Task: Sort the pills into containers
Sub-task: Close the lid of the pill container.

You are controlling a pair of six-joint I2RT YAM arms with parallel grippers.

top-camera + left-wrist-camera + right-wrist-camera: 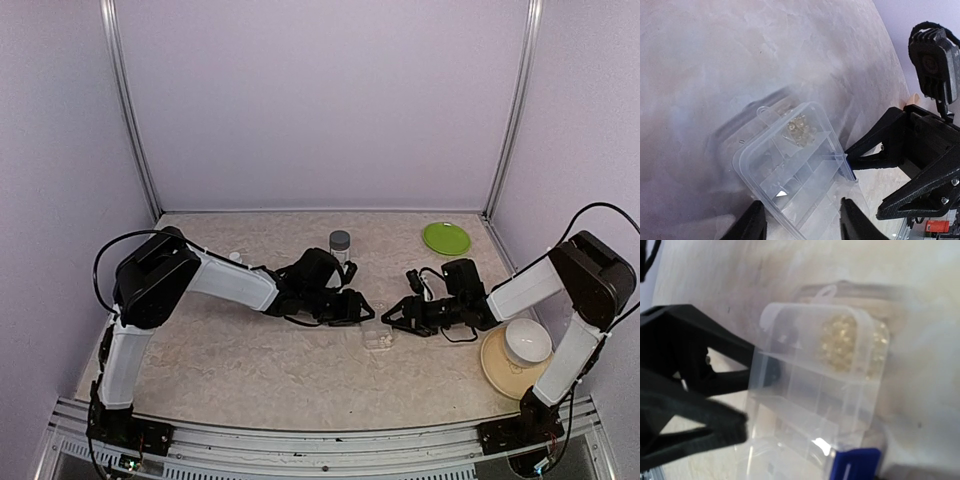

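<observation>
We locate the flat clear rectangular plastic pill box (379, 340) on the beige marbled counter (250, 370), near its centre, where the left arm (235, 282) and the right arm (520, 288) meet. The box is divided into a row of small compartments (800, 175). In the end compartment next to the hanging tab we see a cluster of small pale yellow translucent beads (800, 131). We cannot make out any dark pills in these views. The left jaws stand open: in the left wrist view their two black fingers (752, 225) are spread apart with the near end of the box between them, and we cannot tell whether either finger presses on it. In the right wrist view one left finger (725, 347) has its tip at the side wall of the box (815, 390). The right jaws also stand open, spread in a V: the upper right finger (875, 145) reaches the long edge of the box, where a small blue part (846, 167) shows, and the lower finger stays clear of the box. Behind the left jaws stands a small glass vial with a grey cap (340, 243). A round green plate (446, 238) lies at the far right of the counter. A white bowl (527, 342) sits on a tan plate (497, 368) at the near right.
</observation>
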